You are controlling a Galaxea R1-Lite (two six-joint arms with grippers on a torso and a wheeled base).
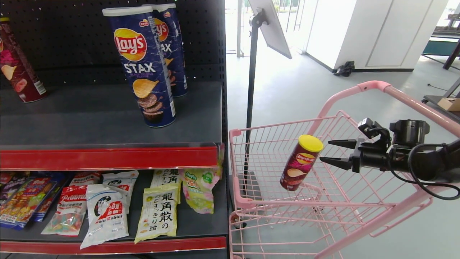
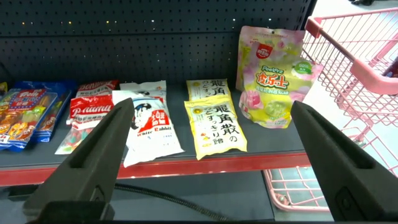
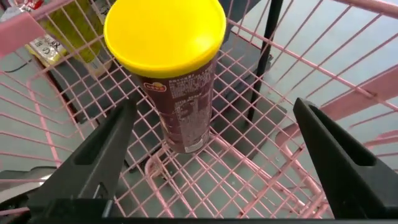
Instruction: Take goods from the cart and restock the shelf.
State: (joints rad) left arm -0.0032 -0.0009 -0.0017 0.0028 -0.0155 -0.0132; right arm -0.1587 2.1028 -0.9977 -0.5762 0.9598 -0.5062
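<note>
Head view, right of centre: maroon yellow-lidded chip can (image 1: 301, 163) tilted in pink wire cart (image 1: 372, 86), right tool (image 1: 325, 150) spread open beside it; left tool (image 2: 212, 104) open too.

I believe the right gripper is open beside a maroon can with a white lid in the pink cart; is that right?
Not quite: the can has a yellow lid, not a white one, as the right wrist view shows. The rest holds: the right gripper is open beside it in the pink cart.
</note>
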